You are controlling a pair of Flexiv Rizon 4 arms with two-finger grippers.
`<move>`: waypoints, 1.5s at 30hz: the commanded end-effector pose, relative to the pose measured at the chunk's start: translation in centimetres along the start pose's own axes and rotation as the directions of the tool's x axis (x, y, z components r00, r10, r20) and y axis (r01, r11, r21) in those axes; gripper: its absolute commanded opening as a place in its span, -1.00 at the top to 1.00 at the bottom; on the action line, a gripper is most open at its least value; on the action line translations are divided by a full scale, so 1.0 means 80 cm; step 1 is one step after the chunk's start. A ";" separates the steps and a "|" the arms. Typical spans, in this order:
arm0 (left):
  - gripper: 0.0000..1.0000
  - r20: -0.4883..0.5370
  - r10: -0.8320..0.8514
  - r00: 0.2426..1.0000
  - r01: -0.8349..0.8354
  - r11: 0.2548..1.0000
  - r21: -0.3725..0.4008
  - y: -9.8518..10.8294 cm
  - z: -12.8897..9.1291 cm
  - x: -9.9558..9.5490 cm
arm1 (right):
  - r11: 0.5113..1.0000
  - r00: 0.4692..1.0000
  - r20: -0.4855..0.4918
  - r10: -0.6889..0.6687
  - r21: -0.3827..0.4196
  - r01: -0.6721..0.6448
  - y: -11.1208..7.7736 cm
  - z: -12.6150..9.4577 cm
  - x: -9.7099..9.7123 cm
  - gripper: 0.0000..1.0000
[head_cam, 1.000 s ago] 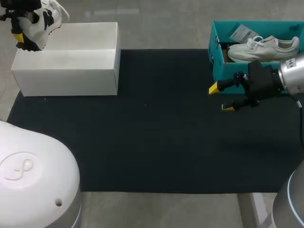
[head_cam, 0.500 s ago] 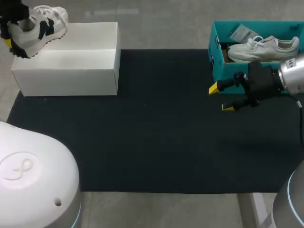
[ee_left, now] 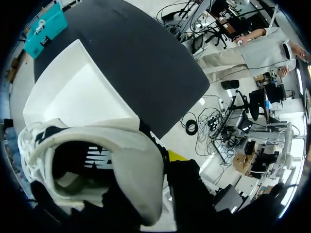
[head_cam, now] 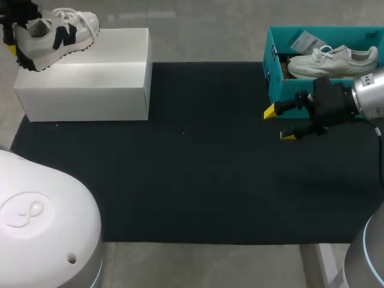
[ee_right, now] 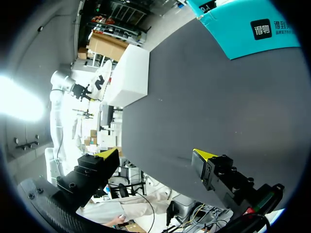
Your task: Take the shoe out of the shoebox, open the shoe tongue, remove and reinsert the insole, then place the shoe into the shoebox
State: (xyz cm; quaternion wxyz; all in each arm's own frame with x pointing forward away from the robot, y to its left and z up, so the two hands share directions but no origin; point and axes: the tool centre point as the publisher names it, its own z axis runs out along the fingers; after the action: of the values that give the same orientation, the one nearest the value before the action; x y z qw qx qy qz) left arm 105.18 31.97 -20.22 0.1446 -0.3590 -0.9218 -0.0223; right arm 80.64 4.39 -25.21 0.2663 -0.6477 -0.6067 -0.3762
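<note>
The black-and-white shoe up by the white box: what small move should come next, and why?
Probably lower the shoe to the white box and set it down. The left arm's fingers grip it by the heel, in the air above the white box, and the right arm's fingers are open beside the teal box, too far off to help with the tongue.

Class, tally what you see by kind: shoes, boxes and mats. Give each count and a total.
Shoes: 2 (white-and-black sneaker, white sneaker)
Boxes: 2 (white box, teal shoebox)
Mats: 1 (black mat)
Total: 5
</note>
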 end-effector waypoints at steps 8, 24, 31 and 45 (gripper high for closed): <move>1.00 -0.044 0.695 0.718 -0.691 0.702 -0.171 0.023 -0.025 0.013 | 1.000 1.000 0.003 0.002 -0.001 -0.002 -0.001 0.001 0.001 -1.00; 1.00 -0.044 0.695 0.718 -0.691 0.702 -0.171 0.023 -0.025 0.013 | 1.000 1.000 0.003 0.002 -0.001 -0.002 -0.001 0.001 0.001 -1.00; 1.00 -0.037 0.700 0.713 -0.681 0.679 -0.273 0.036 -0.027 -0.004 | 1.000 1.000 0.003 0.002 -0.001 -0.002 -0.001 0.001 0.001 -1.00; 1.00 -0.060 0.783 0.619 -0.763 0.581 -0.283 0.069 0.002 -0.046 | 1.000 1.000 0.003 0.002 -0.001 -0.002 -0.001 0.001 0.001 -1.00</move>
State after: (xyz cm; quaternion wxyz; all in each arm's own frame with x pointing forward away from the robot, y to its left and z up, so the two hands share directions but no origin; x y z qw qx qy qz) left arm 110.06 33.08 -20.71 0.0509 -0.7376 -0.6687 -0.0784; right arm 80.64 4.39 -25.21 0.2663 -0.6476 -0.6067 -0.3762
